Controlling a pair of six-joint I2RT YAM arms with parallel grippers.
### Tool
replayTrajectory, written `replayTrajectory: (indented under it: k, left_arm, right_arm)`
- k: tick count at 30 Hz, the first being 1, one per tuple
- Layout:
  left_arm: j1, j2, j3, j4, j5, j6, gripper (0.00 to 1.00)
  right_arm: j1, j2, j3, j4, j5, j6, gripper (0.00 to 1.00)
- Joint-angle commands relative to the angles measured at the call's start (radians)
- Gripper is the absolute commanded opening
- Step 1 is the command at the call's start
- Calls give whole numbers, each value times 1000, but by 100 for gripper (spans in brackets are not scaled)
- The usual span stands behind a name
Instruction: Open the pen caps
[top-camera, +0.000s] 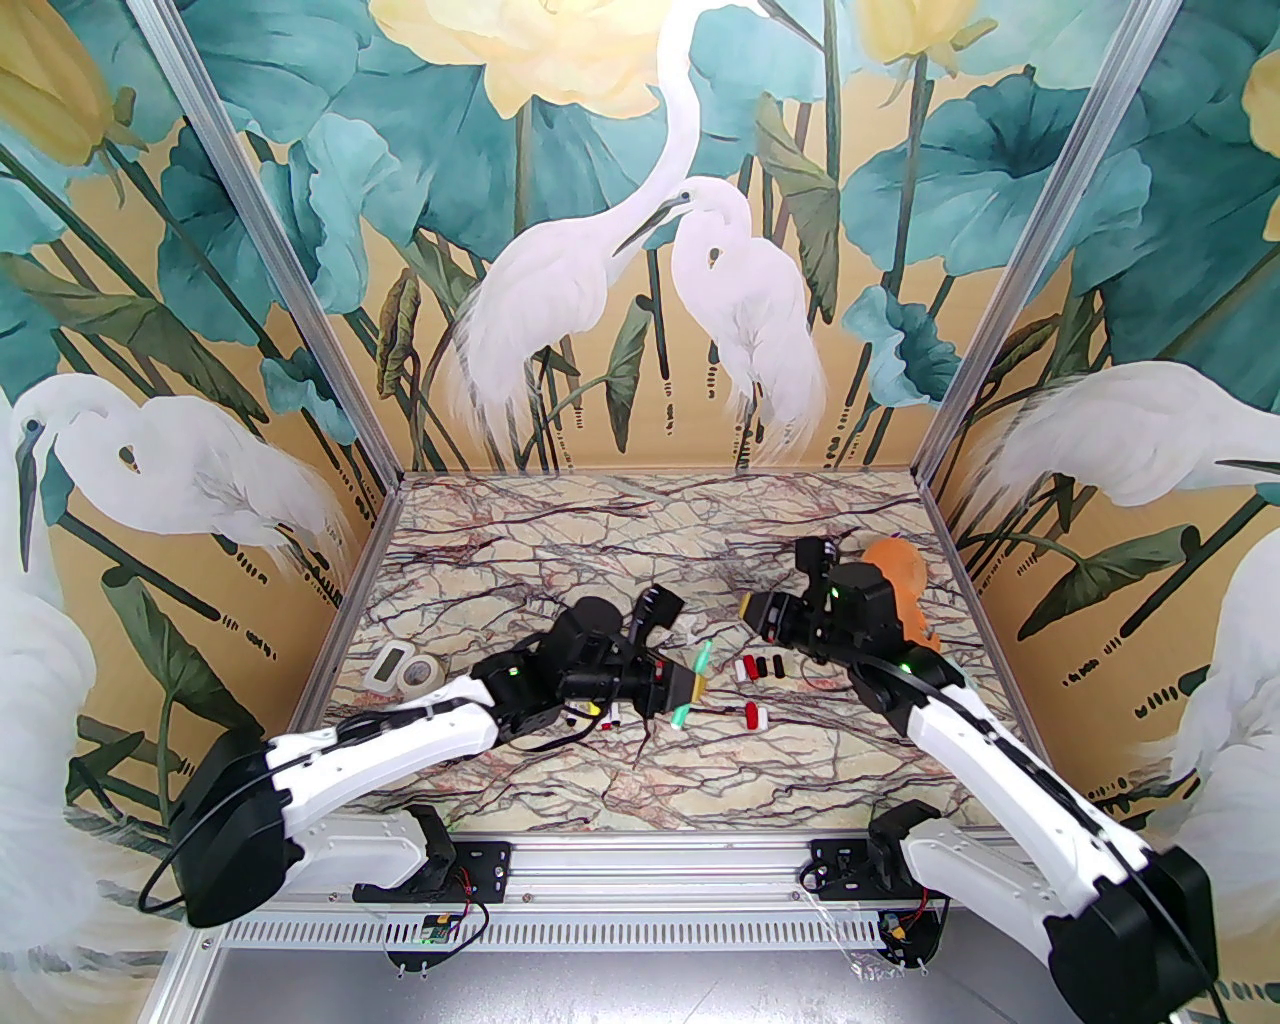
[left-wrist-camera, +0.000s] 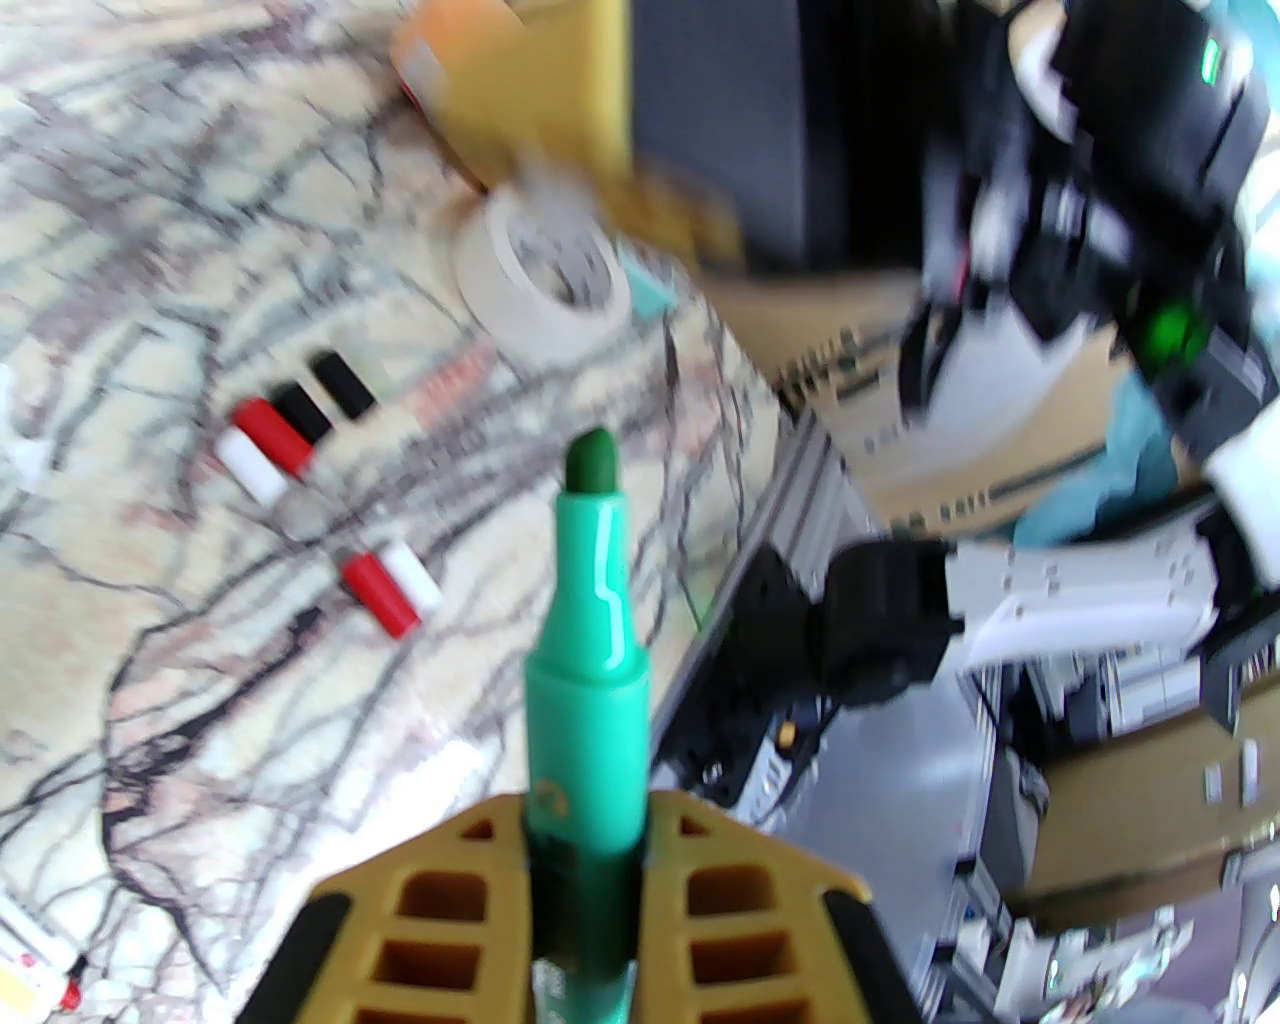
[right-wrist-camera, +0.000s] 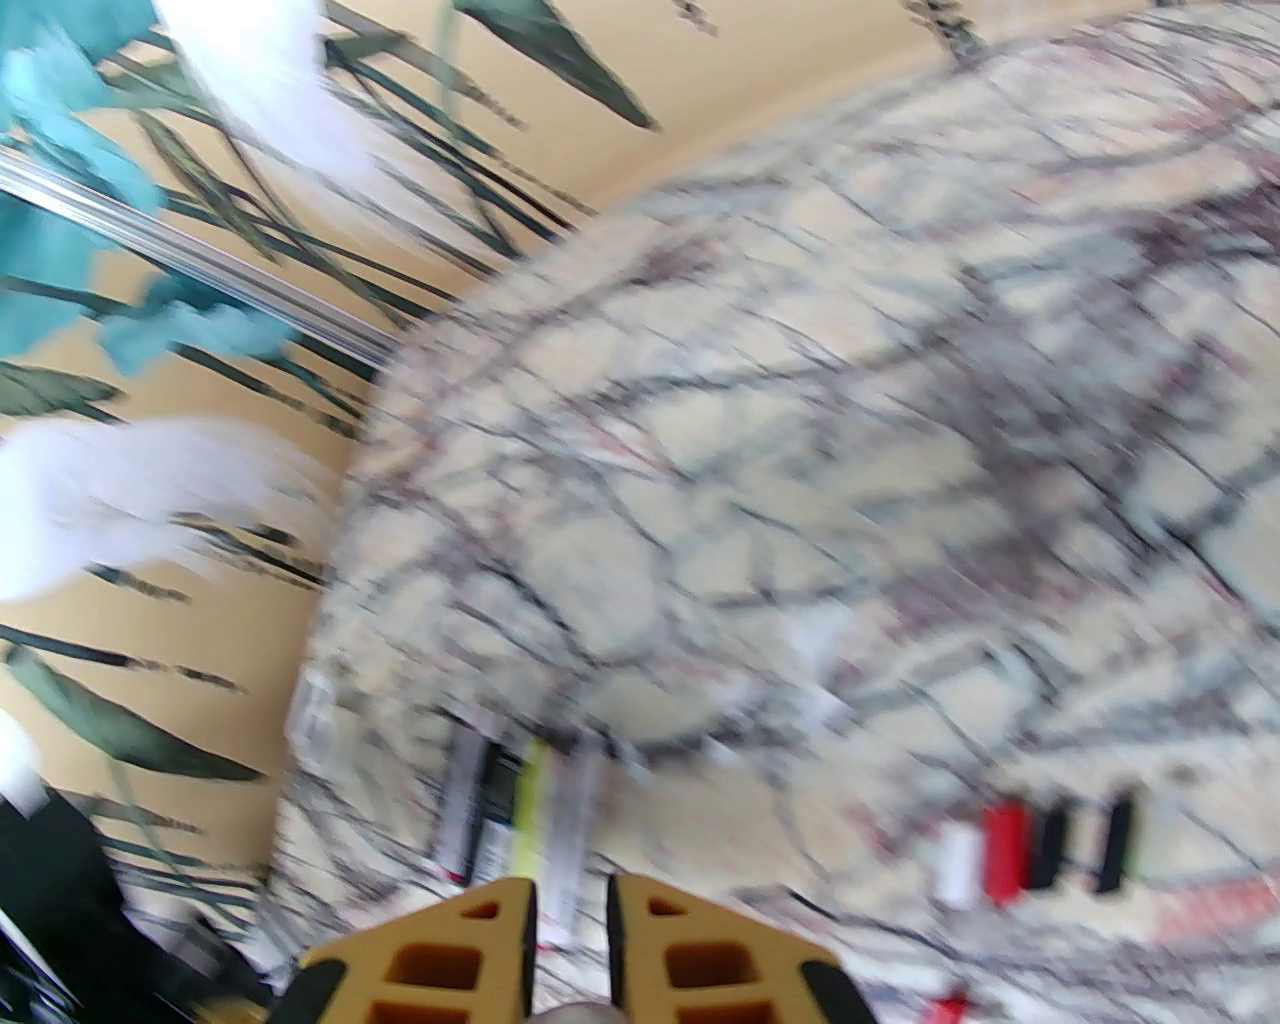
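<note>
Here, the left hand (left-wrist-camera: 586, 845) grips a green pen (left-wrist-camera: 590, 600) near pen caps (left-wrist-camera: 300, 415).

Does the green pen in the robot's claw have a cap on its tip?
No, the green pen in the left gripper shows a bare tip.

Wide open over the far half of the counter (top-camera: 650, 520), wall to wall. Tighter mid-counter: row of caps (top-camera: 760, 667) just near of the right gripper (top-camera: 745, 607), a cap pair (top-camera: 752, 714) nearer still, and the green pen (top-camera: 703, 657) poking out of the left gripper's (top-camera: 695, 688) jaws toward them. Only a narrow lane between the two grippers. Blocked at left by a tape roll (top-camera: 420, 677) and white box (top-camera: 390, 662) beside the left arm (top-camera: 400, 735); at far right by an orange lump (top-camera: 900, 575) behind the right arm (top-camera: 950, 730). Open again along the near strip.
</note>
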Motion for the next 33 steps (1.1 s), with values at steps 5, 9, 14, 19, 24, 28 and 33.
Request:
replayTrajectory:
  k: [5,9,14,19,24,28,33]
  left_arm:
    - [21,-95,-61,-7,-151,-78,6]
    - [22,-124,-103,31,-152,-85,6]
    - [22,-142,-153,99,-138,-79,7]
    - [21,-136,-156,104,-138,-76,7]
    - [22,-127,-165,126,-124,-76,7]
    - [22,-114,-168,136,-118,-80,7]
    - [22,-100,-166,140,-112,-82,7]
  right_arm:
    - [10,-65,-134,-286,118,-87,13]
    - [16,-85,-193,-288,144,-70,13]
    - [17,-65,-230,-278,176,-69,13]
    - [18,-4,-233,-239,187,-70,14]
    - [19,60,-235,-179,183,-59,14]
    - [21,121,-228,-158,187,-60,15]
    - [24,186,-217,-140,186,-64,15]
